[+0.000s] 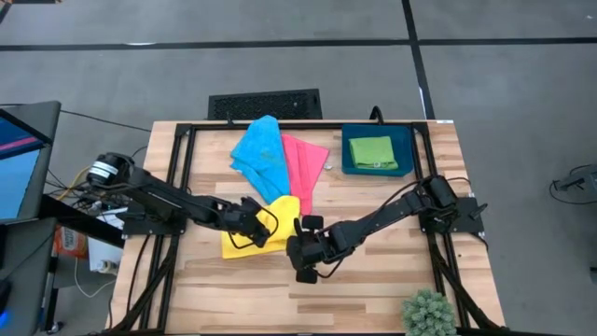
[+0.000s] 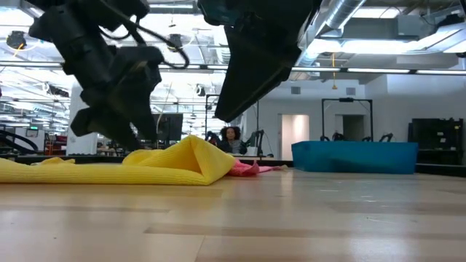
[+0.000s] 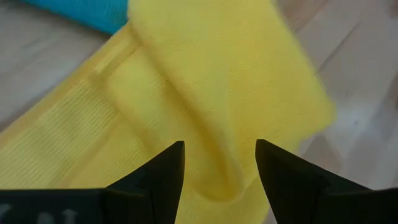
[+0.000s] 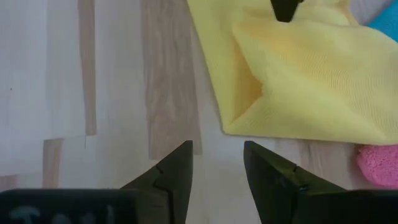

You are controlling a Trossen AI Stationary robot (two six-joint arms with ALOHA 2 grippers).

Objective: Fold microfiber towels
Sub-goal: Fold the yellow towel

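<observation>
Left gripper (image 3: 220, 163) hangs released over a rumpled yellow towel (image 1: 264, 229) on the wooden surface (image 1: 373, 289); right gripper (image 4: 217, 163) beside it, released, empty.

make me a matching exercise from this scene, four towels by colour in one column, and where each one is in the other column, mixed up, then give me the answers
Column one:
1. yellow towel
2. blue towel
3. pink towel
4. green towel

Column two:
A. folded, inside the dark blue tray
B. nearest the front, between the two grippers
C. spread at the back, left of the pink one
D. spread in the middle, between the blue one and the tray

Pairs: 1-B, 2-C, 3-D, 4-A
</observation>
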